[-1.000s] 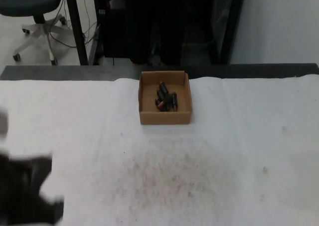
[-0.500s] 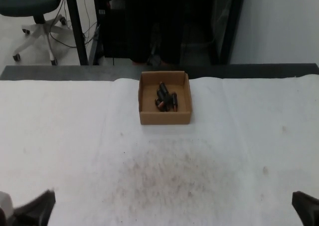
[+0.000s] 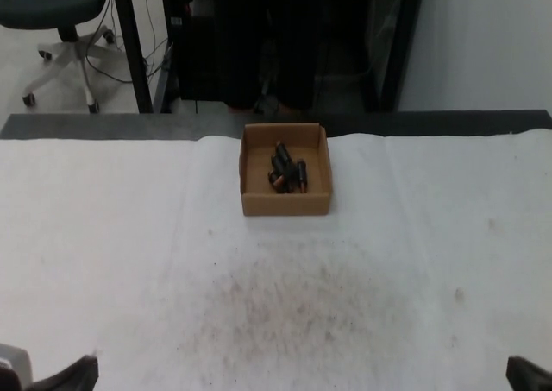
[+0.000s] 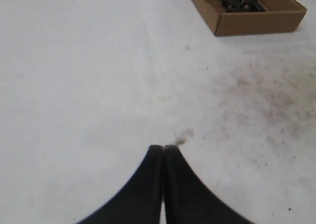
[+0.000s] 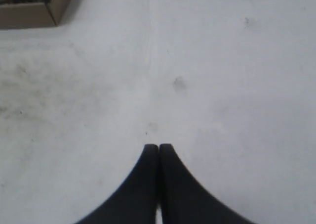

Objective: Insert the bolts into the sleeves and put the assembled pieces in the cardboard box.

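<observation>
The left gripper [image 4: 164, 147] is seen with its two dark fingers pressed together tip to tip, and nothing is held between them; it is carried low over the white sheet [image 3: 129, 236] at the near left part of the bench. The right gripper [image 5: 158, 146] is likewise closed fully, with nothing gripped, and is held low over the sheet at the near right. In the high view only dark ends of the two arms are shown, one at each near corner, well apart from each other and from the cardboard box [image 3: 285, 204]. The box is set toward the far middle of the bench, close to the sheet's far edge, its top open. Several dark assembled pieces [image 3: 286, 172] are heaped inside it, touching one another; their number cannot be told. Between the box and the near edge a speckled grey patch [image 3: 293, 296] is spread on the sheet. Broad open sheet is left on either side of the box and in front of both grippers. Beyond the far edge an office chair [image 3: 60, 15] is placed at the left.
</observation>
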